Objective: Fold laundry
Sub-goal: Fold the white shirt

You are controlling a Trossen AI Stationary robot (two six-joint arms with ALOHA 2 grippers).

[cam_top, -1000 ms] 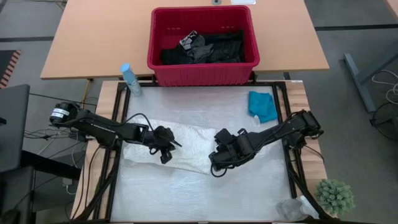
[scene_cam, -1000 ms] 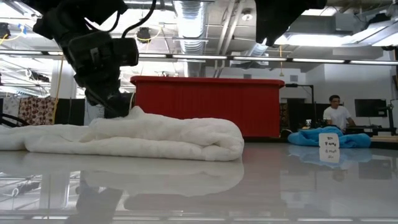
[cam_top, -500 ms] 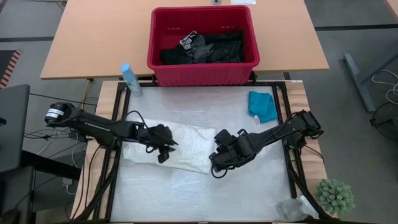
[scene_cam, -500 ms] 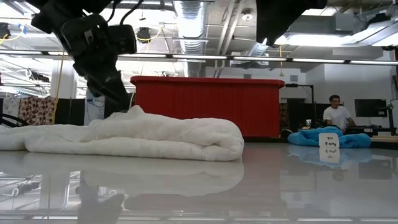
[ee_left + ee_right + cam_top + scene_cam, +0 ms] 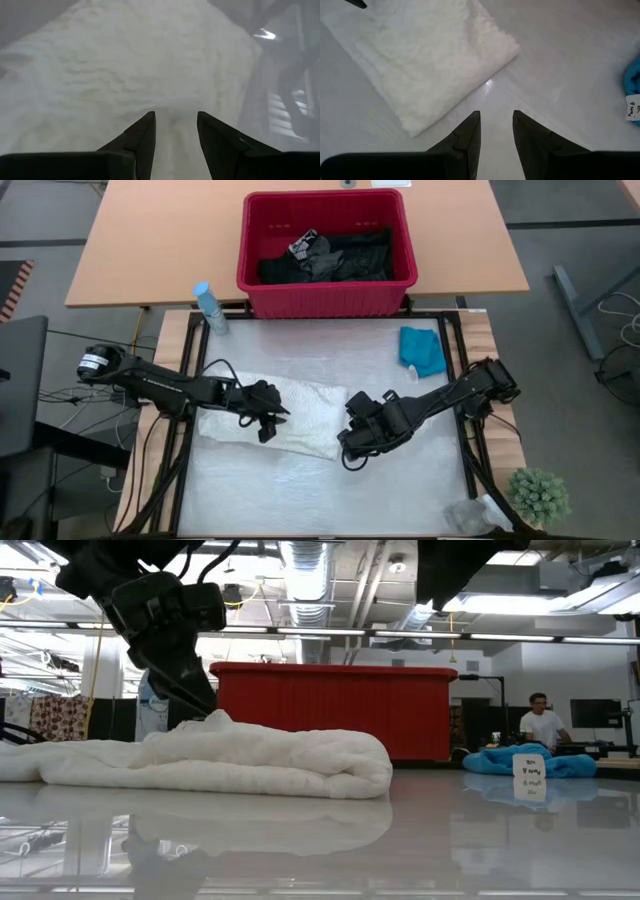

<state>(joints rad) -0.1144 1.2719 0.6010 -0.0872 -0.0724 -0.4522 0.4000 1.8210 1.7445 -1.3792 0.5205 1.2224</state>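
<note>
White fluffy cloth was laid lengthwise across the table's left-middle, directly under the left gripper, whose fingers were parted and seemingly empty, while the right gripper, also parted, was held just off its right end.

I can make out one white paper tag with handwriting, lying on the teal garment off beyond my right gripper. The top line reads roughly "Pants 8"; the rest is too small to read.
</note>
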